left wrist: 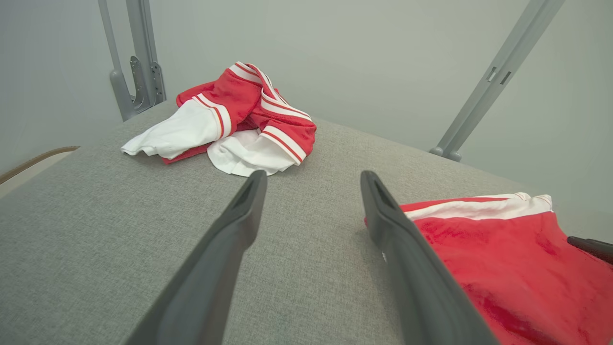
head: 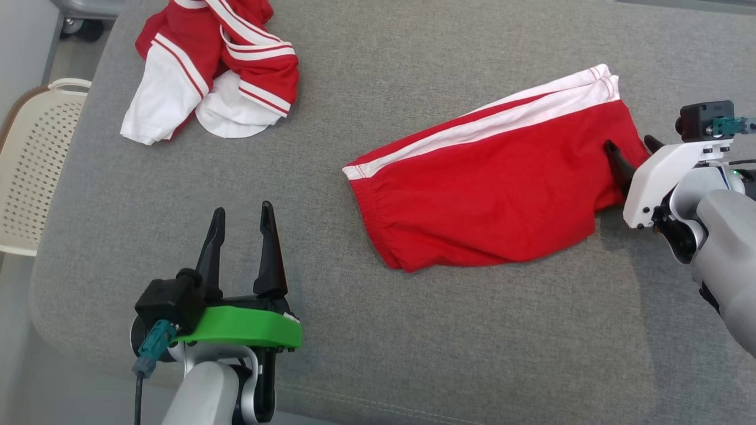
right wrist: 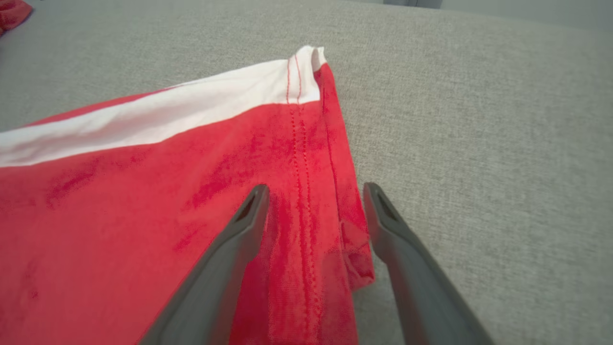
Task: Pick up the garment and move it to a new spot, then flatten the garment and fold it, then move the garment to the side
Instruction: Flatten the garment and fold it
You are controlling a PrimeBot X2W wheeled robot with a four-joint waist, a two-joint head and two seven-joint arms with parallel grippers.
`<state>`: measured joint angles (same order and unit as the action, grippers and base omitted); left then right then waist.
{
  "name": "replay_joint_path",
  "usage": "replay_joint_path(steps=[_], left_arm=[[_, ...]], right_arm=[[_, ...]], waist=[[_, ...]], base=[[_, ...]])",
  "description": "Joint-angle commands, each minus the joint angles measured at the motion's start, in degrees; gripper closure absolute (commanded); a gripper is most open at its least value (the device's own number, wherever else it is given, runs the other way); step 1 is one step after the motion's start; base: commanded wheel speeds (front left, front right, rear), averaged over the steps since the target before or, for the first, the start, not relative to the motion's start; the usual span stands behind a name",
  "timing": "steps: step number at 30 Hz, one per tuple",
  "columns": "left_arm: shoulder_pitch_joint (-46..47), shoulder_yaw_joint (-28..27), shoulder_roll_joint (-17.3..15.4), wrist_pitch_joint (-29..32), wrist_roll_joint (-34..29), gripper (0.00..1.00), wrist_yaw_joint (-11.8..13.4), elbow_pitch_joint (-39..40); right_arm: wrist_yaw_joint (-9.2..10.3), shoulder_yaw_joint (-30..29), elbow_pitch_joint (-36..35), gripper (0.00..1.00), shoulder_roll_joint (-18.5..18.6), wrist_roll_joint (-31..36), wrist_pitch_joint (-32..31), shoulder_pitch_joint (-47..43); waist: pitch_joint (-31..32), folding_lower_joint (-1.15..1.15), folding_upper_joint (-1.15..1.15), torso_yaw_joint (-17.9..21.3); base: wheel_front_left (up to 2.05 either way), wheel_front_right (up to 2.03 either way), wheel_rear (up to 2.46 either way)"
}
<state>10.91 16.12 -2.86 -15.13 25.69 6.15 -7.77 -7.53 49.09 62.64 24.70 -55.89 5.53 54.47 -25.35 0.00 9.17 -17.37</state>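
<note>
The garment, red shorts (head: pixel 490 189) with a white side stripe, lies folded flat on the grey cushion (head: pixel 354 330), right of the middle. My right gripper (head: pixel 629 141) is open at the shorts' right edge. In the right wrist view its fingers straddle the stitched hem (right wrist: pixel 306 143), with the gripper (right wrist: pixel 316 188) low over the red cloth (right wrist: pixel 143 191); whether it touches the cloth I cannot tell. Open and holding nothing, my left gripper (head: pixel 243 208) hovers over bare cushion at the lower left, apart from the shorts (left wrist: pixel 503 258), which show to the right of the gripper (left wrist: pixel 313 176).
A crumpled red and white garment (head: pixel 218 65) lies at the cushion's far left corner (left wrist: pixel 239 120). A cream perforated basket (head: pixel 35 165) stands beyond the left edge. Grey metal struts (left wrist: pixel 139 72) rise behind the cushion against a plain wall.
</note>
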Motion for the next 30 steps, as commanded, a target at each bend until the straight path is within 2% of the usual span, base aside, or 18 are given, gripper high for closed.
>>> replay_joint_path(steps=[1, 13, 14, 16, 18, 19, 30], left_arm=[[-0.34, -0.13, -0.08, -0.03, 0.53, 0.00, 0.30, 0.20], [-1.21, -0.09, -0.08, -0.03, 0.18, 0.00, 0.77, 0.56], [-1.32, -0.14, -0.07, -0.03, 0.16, 0.00, 0.80, 0.42], [-1.42, -0.31, -0.07, -0.03, 0.01, 0.00, 0.77, 0.12], [-1.41, -0.52, -0.07, -0.03, -0.16, 0.00, 0.73, -0.01], [-1.38, -0.65, -0.07, -0.03, -0.28, 0.00, 0.71, -0.04], [-2.49, -1.35, -0.09, -0.02, -1.40, 0.00, 0.19, -0.90]], right_arm=[[0.08, 0.23, 0.78, 0.00, 0.17, -0.42, -0.38, -0.97], [0.09, 0.39, 6.64, 0.02, -0.89, -1.78, -1.42, -1.91], [0.08, 0.49, 6.64, 0.51, -1.12, -1.87, -1.54, -2.18], [0.09, 0.54, 6.45, 0.69, -1.61, -2.31, -1.85, -2.62], [0.09, 0.52, 6.07, 0.95, -1.81, -2.68, -1.76, -2.71], [0.09, 0.47, 5.81, 1.00, -1.84, -2.95, -1.42, -2.70], [0.09, -0.54, 1.66, 1.00, -2.64, -5.45, 5.55, -3.34]], waist=[[-0.49, 0.00, -0.01, -1.10], [-0.04, 0.00, -0.01, -1.84], [-0.03, 0.00, -0.01, -1.79], [-0.01, 0.00, -0.01, -1.60], [-0.02, 0.00, -0.01, -1.34], [-0.01, 0.00, -0.01, -1.18], [1.92, 0.00, -0.01, 2.02]], base=[[0.00, 0.00, 0.00], [0.00, 0.00, 0.00], [0.00, 0.00, 0.00], [0.00, 0.00, 0.00], [0.00, 0.00, 0.00], [0.00, 0.00, 0.00], [0.00, 0.00, 0.00]])
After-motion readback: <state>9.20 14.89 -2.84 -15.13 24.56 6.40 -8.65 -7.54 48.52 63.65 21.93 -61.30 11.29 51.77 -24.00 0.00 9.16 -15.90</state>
